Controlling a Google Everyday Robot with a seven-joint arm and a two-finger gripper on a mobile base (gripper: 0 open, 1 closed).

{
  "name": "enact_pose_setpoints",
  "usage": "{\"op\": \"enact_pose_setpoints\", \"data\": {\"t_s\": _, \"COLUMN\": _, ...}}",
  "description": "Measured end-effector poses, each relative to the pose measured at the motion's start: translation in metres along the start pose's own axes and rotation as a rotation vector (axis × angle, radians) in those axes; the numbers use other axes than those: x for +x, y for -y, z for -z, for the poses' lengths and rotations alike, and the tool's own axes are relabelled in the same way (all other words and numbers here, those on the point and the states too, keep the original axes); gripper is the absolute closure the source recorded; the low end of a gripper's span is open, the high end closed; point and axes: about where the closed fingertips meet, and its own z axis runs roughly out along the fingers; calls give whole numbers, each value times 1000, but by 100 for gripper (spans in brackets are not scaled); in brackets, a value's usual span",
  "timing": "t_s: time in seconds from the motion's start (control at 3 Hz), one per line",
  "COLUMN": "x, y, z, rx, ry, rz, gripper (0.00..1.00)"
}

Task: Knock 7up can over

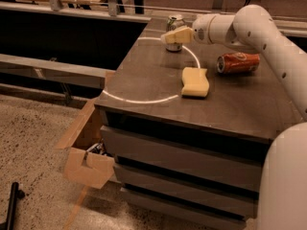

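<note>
Claw (172,35) at the worktop's (144,80) far edge, overlapping the upright 7up can (175,23); I can't tell if it's spread or pressed together. Orange can (238,63) lies sideways near a sponge (194,82)

The cream-coloured tool (173,35), at the far side of the dark grey surface (144,80), hides the middle of the small silver-topped pale green can (175,22); its label is unreadable.

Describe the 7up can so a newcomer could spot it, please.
On the dark cabinet top, look near the far edge, just behind the gripper. The 7up can stands upright, pale green and silver; the orange-red can lies on its side.
</note>
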Motion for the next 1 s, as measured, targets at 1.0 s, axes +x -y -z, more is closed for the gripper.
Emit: {"op": "enact_pose_setpoints", "data": {"t_s": 1.0, "x": 4, "y": 0, "z": -30, "rx": -109, "ry": 30, "rz": -23, "gripper": 44}}
